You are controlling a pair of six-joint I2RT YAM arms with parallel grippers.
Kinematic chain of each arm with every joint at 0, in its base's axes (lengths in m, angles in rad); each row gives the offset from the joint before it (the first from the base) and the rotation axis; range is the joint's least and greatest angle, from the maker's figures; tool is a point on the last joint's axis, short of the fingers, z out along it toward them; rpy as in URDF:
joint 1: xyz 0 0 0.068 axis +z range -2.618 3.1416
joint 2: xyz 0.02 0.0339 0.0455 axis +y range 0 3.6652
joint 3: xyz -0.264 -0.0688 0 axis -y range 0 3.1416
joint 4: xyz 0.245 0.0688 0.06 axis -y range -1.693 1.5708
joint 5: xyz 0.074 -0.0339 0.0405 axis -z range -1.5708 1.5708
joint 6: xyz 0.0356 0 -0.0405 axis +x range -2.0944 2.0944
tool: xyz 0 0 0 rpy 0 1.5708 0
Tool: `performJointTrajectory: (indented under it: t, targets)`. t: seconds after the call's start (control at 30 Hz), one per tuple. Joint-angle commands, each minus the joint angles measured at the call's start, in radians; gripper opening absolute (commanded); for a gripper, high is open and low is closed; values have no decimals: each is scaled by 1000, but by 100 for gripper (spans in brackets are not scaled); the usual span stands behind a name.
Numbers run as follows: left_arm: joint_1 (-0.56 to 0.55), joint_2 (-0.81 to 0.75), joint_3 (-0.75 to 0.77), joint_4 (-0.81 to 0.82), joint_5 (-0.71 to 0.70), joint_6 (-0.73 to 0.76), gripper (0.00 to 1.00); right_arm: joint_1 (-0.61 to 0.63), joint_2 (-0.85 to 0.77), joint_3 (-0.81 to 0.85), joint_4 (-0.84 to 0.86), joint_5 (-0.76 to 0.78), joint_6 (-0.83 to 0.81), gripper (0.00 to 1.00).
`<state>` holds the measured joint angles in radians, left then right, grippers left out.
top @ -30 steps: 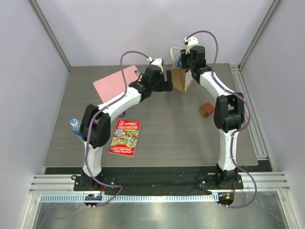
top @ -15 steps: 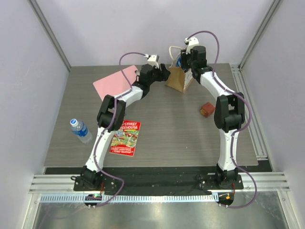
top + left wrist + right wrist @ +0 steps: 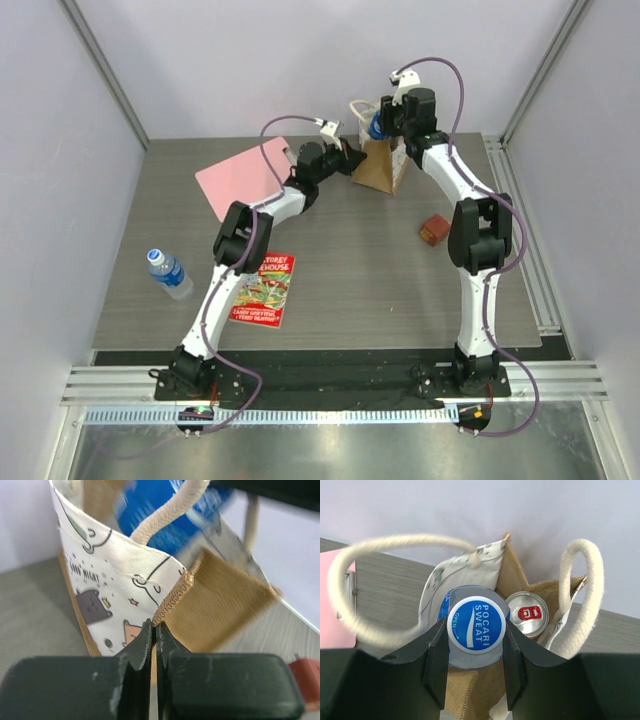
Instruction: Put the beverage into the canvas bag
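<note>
Now the left arm [image 3: 275, 205] has stretched forward, clear of the water bottle [image 3: 168, 273] at the left, and the left tool [image 3: 155, 640] is pinched narrow on a side seam of the canvas bag [image 3: 383, 165], upper centre of the top view; that should steady the mouth. The right tool [image 3: 476, 647] grips the blue Pocari Sweat bottle [image 3: 476, 625] at that opening. On the surface [image 3: 360, 270] lie a book [image 3: 264, 288], lower left, a red-brown block [image 3: 434, 229], right, and a pink sheet [image 3: 240, 178]. Inside the bag a can [image 3: 527, 614] crowds the space, and rope handles [image 3: 580, 600] loop close.

The left arm [image 3: 236, 238] and right arm [image 3: 478, 235] are reaching far forward, the left gripper [image 3: 155, 627] pinching with jaws nearly touching, the right gripper [image 3: 476, 645] pointing down, clamping with jaws apart
</note>
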<state>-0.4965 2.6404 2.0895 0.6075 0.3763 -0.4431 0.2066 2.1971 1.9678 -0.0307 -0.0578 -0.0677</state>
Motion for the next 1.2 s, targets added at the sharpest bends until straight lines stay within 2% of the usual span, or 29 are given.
performJointTrajectory:
  t: [0.0, 0.1, 0.43, 0.67, 0.73, 0.77, 0.83, 0.93, 0.97, 1.03, 1.07, 1.17]
  targets:
    - [-30, -115, -137, 150, 33, -12, 0, 7, 12, 149, 161, -13, 5, 1]
    - [-48, -141, -207, 176, 32, -14, 0, 7, 32, 155, 160, 1, -4, 1]
    - [-68, -137, -262, 225, 61, -45, 0, 7, 99, 167, 245, -39, 14, 1]
    - [-73, -143, -281, 253, 67, -55, 0, 22, 168, 220, 247, -59, 11, 2]
    - [-73, -149, -287, 256, 70, -59, 0, 25, 173, 217, 247, -60, 12, 8]
    - [-73, -151, -290, 262, 73, -59, 0, 27, 173, 212, 249, -53, 12, 19]
    - [-73, -155, -302, 265, 73, -59, 0, 28, 171, 210, 242, -47, 9, 27]
    - [-73, -178, -331, 287, 61, -60, 16, 30, 153, 204, 236, -36, 11, 36]
    - [-73, -190, -341, 297, 49, -60, 26, 30, 145, 203, 236, -36, 9, 46]
    - [-73, -209, -365, 311, 42, -65, 36, 30, 127, 204, 220, -37, 8, 55]
    - [-73, -217, -373, 322, 35, -66, 44, 27, 119, 210, 215, -37, 9, 60]
    - [-73, -255, -408, 331, 3, -68, 53, 30, 93, 206, 203, -28, 12, 64]
